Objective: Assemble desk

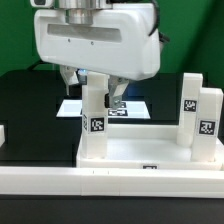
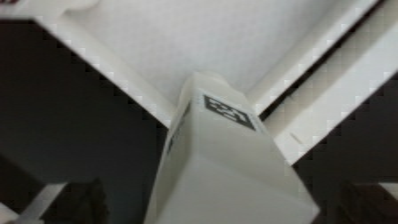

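The white tray-like tabletop lies on the black table, rim up; it also shows in the wrist view. One white leg with a tag stands upright at the tabletop's corner on the exterior view's left; the wrist view shows it end-on. My gripper hangs over this leg with a finger on each side of its upper part. In the wrist view the gripper has dark fingers standing a little off the leg's sides, so it looks open. Two more tagged legs stand at the tabletop's right.
The marker board lies flat behind the tabletop. A long white border bar runs along the front. A small white piece shows at the exterior view's left edge.
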Robot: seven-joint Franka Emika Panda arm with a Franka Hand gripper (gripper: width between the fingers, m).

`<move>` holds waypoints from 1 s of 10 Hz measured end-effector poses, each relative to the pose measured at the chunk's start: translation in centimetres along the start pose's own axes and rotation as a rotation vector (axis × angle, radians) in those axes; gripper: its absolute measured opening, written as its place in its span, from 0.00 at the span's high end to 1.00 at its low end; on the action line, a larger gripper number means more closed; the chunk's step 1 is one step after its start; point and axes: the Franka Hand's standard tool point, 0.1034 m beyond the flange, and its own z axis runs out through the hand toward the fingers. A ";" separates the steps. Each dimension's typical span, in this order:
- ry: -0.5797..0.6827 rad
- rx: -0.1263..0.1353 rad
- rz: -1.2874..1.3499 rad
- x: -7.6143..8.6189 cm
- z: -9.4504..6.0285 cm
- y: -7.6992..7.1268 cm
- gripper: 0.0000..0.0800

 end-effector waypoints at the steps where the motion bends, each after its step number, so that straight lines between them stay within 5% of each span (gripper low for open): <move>1: 0.004 0.002 -0.105 0.1 0.0 -0.1 0.19; 10: 0.039 -0.027 -0.846 0.2 0.2 -0.3 0.19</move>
